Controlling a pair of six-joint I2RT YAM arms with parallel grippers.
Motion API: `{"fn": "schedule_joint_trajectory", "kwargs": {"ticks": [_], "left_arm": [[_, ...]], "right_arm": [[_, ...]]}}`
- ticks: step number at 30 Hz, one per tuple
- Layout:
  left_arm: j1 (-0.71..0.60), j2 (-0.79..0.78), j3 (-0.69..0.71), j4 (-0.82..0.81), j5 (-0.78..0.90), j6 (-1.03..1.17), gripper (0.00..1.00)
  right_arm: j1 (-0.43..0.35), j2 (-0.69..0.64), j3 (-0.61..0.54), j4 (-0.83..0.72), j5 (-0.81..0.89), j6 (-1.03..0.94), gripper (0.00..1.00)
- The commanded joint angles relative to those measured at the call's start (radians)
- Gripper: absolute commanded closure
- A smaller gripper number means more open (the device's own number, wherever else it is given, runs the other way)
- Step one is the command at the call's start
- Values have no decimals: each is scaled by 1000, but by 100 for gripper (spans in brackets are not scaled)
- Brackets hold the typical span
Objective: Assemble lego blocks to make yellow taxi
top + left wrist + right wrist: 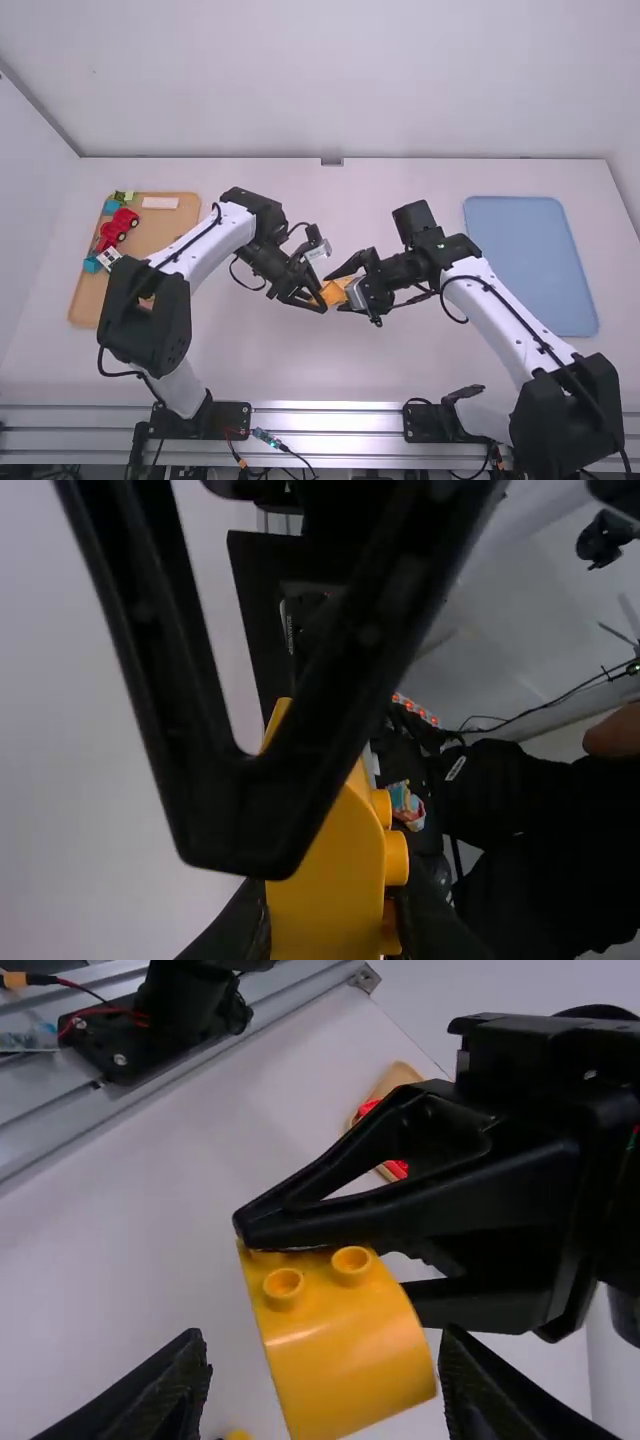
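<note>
Both grippers meet around one yellow block (336, 289), off the worktop, just below centre in the high view.

Left gripper (319, 300): pinching the block. Its own view has the block between the fingers at the bottom edge, with round studs on one side face. In the right wrist view, one finger (340, 1222) lies along the studded end and the other shows behind the block, at its right side. Two studs visible there, a smooth curved face below them.

Right gripper (337, 292): fingers spread, one either side of the block. In its own view there's a gap on the left side; the right finger (490, 1390) is close to the block's lower corner, can't tell if touching. A small yellow piece (238, 1435) shows at the bottom edge between the fingers, mostly cut off.

Arms: left one comes in from the lower left of the high view, right one from the lower right. They face each other across the middle.

Rest of the worktop (260, 375): wooden tray (84, 300) on the left, partly under the left arm. On it, left side: red toy vehicle (118, 226) with dark wheels, green block (124, 196) at the top edge, teal block (112, 207) just below that, another blue-teal block (92, 265) further down, white piece with dark marks (109, 257) beside it. Pale flat piece (160, 202) near the tray's top. Blue tray (530, 265) at right, beyond the right arm.
</note>
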Motion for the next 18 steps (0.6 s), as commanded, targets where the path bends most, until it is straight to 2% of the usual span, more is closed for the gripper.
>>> {"fn": "schedule_joint_trajectory", "kwargs": {"ticks": [1, 4, 18], "left_arm": [[-13, 5, -6, -5, 26, 27, 98], [-14, 5, -6, 0, 25, 27, 98], [-11, 5, -6, 1, 18, 26, 98]], "right_arm": [[3, 8, -10, -3, -22, 10, 41], [2, 8, -9, -5, -23, 11, 46], [28, 8, -9, 11, -39, 10, 47]]}}
